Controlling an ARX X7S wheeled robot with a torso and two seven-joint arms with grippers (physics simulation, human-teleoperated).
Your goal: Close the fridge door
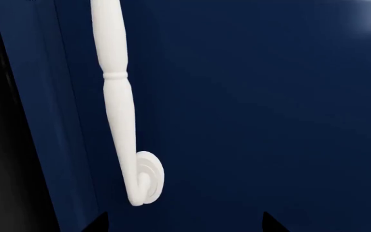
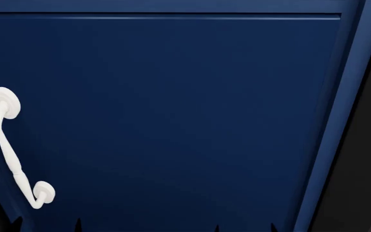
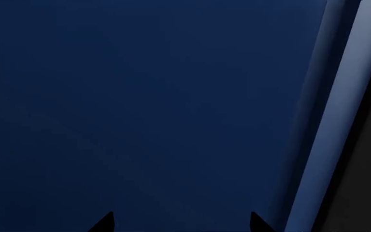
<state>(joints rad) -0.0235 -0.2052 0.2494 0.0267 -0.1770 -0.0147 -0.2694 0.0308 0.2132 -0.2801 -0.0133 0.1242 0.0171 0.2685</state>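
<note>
The fridge door is visible in all three views. The navy fridge door (image 2: 172,121) with a white handle (image 2: 11,150) fills the head view, close in front of me. My left gripper (image 1: 184,226) is open and empty, with only its dark fingertips (image 1: 100,223) showing, just off the navy panel near the handle's (image 1: 121,111) lower mount. My right gripper (image 3: 181,225) is also open and empty, its fingertips (image 3: 105,222) facing bare navy panel. In the head view, the left gripper (image 2: 48,227) and right gripper (image 2: 245,228) show as small tips at the lower edge.
The fridge's lighter blue side edge (image 2: 340,121) runs down the right, with a black area (image 2: 366,193) beyond it that I cannot identify. In the left wrist view, another dark strip (image 1: 5,159) borders the panel.
</note>
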